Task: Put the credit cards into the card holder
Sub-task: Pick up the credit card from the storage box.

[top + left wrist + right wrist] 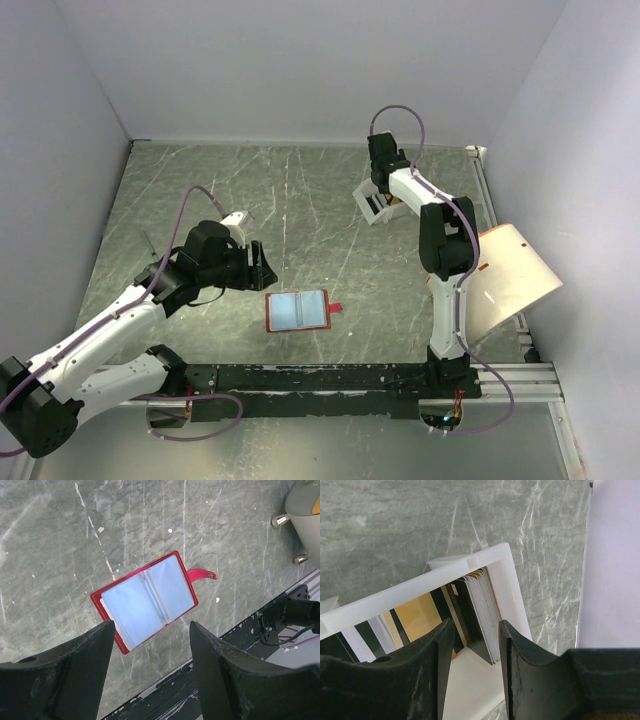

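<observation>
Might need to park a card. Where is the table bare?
Bare: the far middle between the left gripper and the white box, and from the card holder to the right arm's base. Crowded: the box, with the right gripper in it.

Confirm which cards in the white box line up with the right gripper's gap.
The pale-edged stack against the end wall of the white box, seen between the fingers of the right gripper. The yellow card leans off to one side, partly behind a finger.
</observation>
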Robot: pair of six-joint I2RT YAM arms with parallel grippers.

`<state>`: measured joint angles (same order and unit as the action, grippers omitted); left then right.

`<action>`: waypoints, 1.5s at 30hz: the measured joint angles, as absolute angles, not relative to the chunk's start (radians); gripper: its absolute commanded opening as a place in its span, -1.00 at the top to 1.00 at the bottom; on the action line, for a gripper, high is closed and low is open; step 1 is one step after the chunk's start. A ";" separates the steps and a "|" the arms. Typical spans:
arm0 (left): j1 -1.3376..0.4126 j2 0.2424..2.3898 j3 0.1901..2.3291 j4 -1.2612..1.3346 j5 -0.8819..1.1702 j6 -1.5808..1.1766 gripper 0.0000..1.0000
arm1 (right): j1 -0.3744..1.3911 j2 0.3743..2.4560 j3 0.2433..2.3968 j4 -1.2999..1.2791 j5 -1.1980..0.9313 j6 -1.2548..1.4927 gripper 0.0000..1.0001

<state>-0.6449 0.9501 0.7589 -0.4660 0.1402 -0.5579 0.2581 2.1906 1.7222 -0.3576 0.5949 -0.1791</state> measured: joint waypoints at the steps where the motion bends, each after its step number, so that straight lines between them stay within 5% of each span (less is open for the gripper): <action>1: -0.645 0.950 0.759 -0.466 0.140 -0.557 -0.45 | 0.258 2.194 1.722 -0.356 0.595 -0.183 0.20; 45: -0.645 0.957 0.759 -0.469 0.142 -0.556 -0.45 | 0.262 2.222 1.652 -0.164 0.761 -0.358 0.65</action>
<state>-0.6449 0.9573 0.7589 -0.4686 0.1425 -0.5564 0.2619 2.2223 1.6524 -0.1638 0.7612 -0.3576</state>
